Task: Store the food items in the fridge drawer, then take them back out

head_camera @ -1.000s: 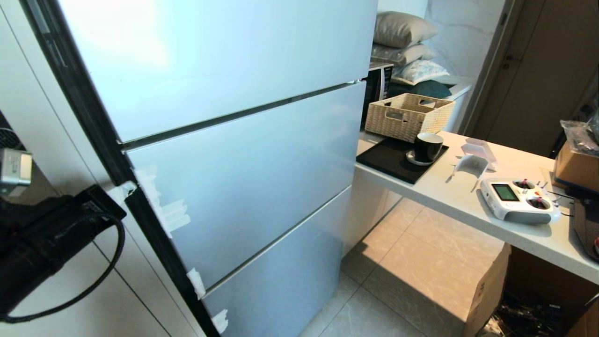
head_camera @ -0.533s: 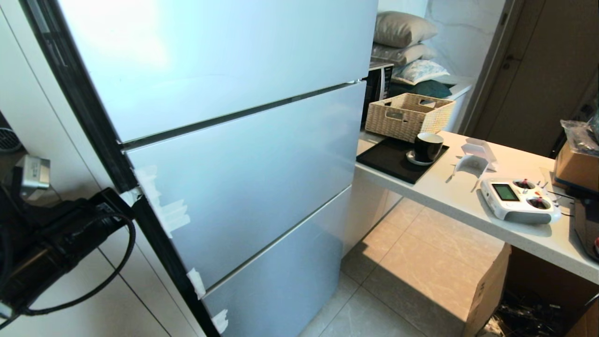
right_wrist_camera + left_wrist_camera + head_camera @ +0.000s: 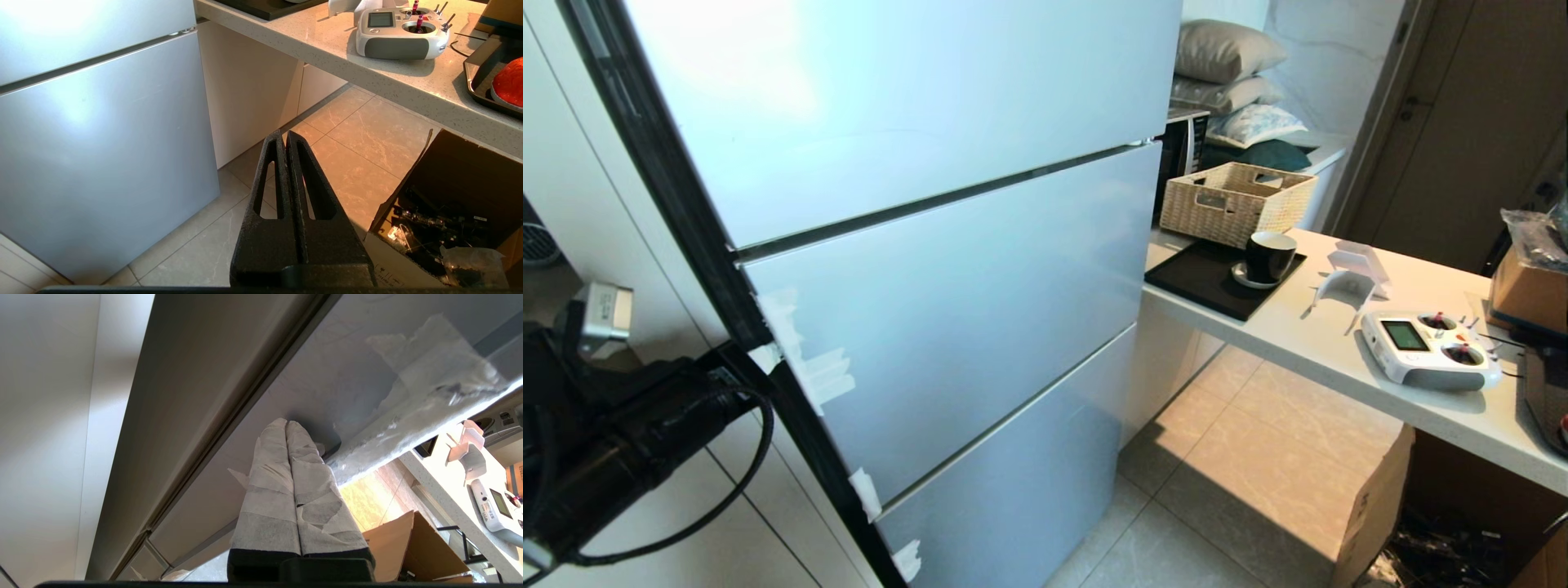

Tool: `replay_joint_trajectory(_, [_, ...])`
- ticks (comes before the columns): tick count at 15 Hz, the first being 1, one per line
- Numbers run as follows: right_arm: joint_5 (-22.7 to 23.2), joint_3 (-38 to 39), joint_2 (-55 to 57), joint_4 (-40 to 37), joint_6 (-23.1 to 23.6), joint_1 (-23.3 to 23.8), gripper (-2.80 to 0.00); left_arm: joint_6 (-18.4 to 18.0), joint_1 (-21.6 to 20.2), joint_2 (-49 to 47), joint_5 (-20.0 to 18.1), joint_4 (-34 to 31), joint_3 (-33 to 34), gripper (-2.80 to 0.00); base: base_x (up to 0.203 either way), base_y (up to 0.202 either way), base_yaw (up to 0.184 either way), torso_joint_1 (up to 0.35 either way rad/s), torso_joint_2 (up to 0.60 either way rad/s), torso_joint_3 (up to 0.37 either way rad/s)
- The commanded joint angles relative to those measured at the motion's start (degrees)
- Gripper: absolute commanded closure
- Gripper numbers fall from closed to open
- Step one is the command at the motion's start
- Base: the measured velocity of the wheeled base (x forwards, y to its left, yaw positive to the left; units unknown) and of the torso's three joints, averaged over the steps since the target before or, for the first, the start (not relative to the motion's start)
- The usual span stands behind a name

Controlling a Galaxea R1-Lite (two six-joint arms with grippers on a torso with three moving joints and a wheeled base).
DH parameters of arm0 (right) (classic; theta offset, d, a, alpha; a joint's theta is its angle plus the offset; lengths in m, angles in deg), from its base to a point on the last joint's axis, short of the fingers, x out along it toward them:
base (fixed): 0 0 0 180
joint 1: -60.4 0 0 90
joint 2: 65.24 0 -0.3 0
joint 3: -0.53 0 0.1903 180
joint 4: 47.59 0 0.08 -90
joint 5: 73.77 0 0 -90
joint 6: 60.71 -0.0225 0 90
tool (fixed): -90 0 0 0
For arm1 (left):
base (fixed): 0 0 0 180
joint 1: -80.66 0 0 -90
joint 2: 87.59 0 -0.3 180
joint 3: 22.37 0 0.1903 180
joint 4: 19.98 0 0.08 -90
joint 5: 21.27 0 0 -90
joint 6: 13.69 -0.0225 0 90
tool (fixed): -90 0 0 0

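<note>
While the fridge stays closed, the left pincer, pressed together, touches its taped door edge. Only the right wrist view shows the right pincer, pressed together above the floor, and an orange-red fruit on the tabletop.

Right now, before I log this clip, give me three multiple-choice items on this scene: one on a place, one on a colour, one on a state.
1. Where do the left gripper's fingertips sit?
A. At the fridge door's taped edge
B. Over the counter
C. Inside the wicker basket

2. What colour is the cup on the saucer?
A. White
B. Black
C. Red

3. How do the right gripper's jaws stand?
A. Wide open
B. Shut on a fruit
C. Shut, holding nothing

Answers:
1 A: the left gripper has its wrapped tips against the fridge door beside the white tape.
2 B: the cup is black.
3 C: the right gripper has its fingers pressed together, above the floor.
</note>
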Motion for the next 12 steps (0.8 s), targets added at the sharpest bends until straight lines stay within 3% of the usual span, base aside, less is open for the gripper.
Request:
replay_joint_trajectory(1, [0.01,0.02,0.06,0.02,0.02,-0.01,0.00,0.07,1.93,0.66,-0.01,0.25,0.77,0.00,0.000,0.000,0.000,0.000,0.00,0.000])
replay_joint_trajectory(12, [0.05,0.02,0.01,0.02,0.02,-0.01,0.00,0.22,9.76,2.35,-0.05,0.25,4.30,0.00,0.000,0.000,0.000,0.000,0.00,0.000])
